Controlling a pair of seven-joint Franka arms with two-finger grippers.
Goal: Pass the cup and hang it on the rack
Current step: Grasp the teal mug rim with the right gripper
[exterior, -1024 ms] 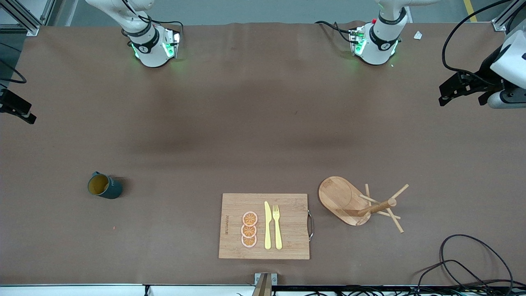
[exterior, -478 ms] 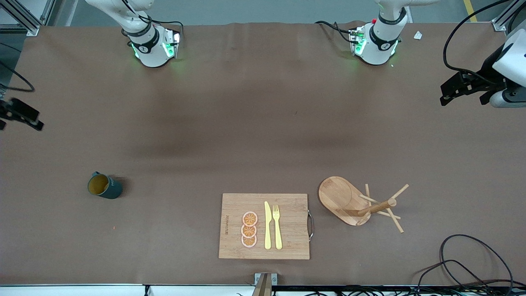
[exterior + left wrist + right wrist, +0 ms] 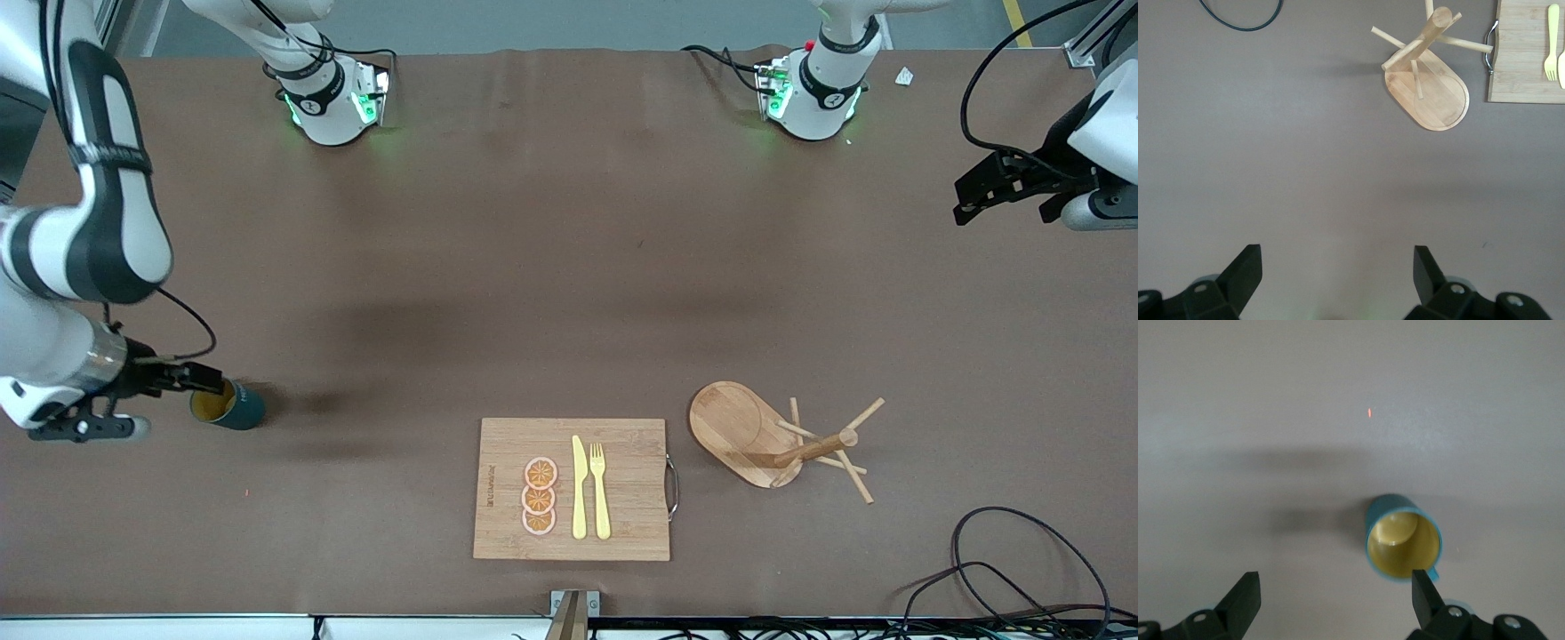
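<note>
The cup [image 3: 236, 407] [image 3: 1403, 543], dark teal with a yellow inside, stands upright toward the right arm's end of the table. My right gripper [image 3: 158, 404] [image 3: 1335, 593] hangs open well above the table beside it. One fingertip [image 3: 1423, 590] is over the cup's rim by the handle, and nothing is between the fingers. The wooden rack [image 3: 813, 447] [image 3: 1431, 60] stands on its oval base toward the left arm's end. My left gripper [image 3: 967, 200] [image 3: 1337, 270] waits open, high over that end of the table.
A bamboo cutting board [image 3: 622, 484] [image 3: 1525, 60] lies between cup and rack, near the front camera. On it are three orange slices [image 3: 540, 496], a yellow knife [image 3: 579, 487] and a fork [image 3: 600, 489]. Black cables [image 3: 1005, 569] curl near the front edge at the left arm's end.
The right arm has swung in from the table's end, bringing its open gripper down toward the cup. The left gripper has barely moved. The cup and rack stay put.
</note>
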